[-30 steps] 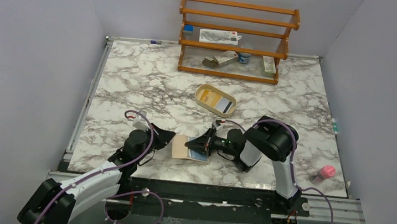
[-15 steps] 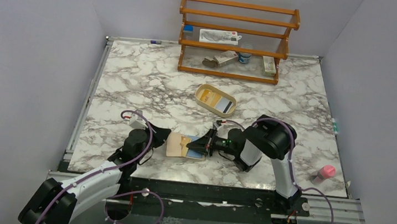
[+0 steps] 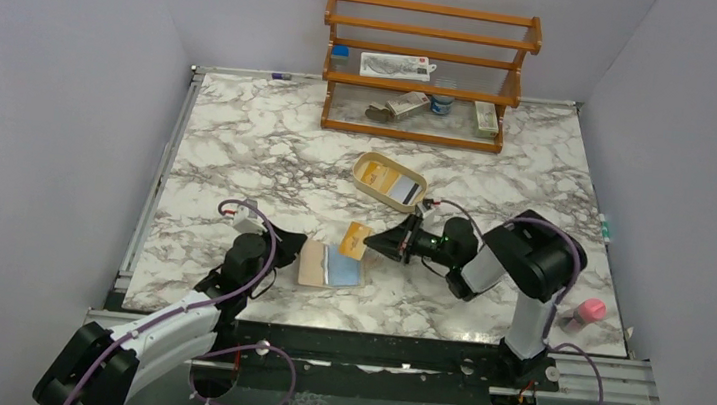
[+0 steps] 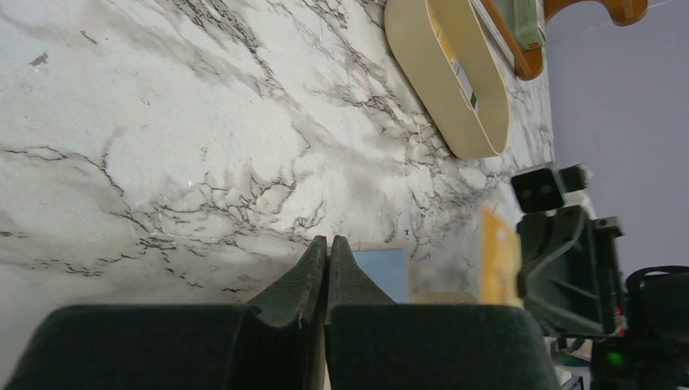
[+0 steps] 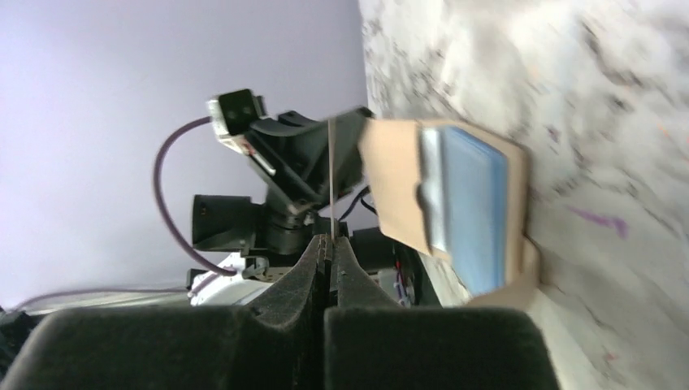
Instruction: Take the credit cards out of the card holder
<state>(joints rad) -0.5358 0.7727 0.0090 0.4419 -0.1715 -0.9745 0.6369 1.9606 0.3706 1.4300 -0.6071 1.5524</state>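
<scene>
The tan card holder (image 3: 320,269) lies open near the table's front, its light blue panel up; it also shows in the left wrist view (image 4: 383,272) and the right wrist view (image 5: 396,183). My left gripper (image 3: 300,250) (image 4: 327,244) is shut on the holder's left edge. My right gripper (image 3: 373,245) (image 5: 331,241) is shut on a yellow-orange credit card (image 3: 355,240) (image 4: 497,256), held just right of the holder and above it, clear of the pocket. In the right wrist view the card (image 5: 331,179) shows edge-on. A whitish-grey card (image 3: 403,188) with a dark band lies in the oval tray.
The oval tan tray (image 3: 373,194) (image 4: 455,122) stands behind the holder and also holds something yellow. A wooden rack (image 3: 427,69) with small items stands at the back. A pink object (image 3: 589,310) sits at the front right edge.
My right gripper has drawn the yellow-orange card out of the holder, up and to the right, and the right arm has swung right. The left gripper and holder have barely moved.
</scene>
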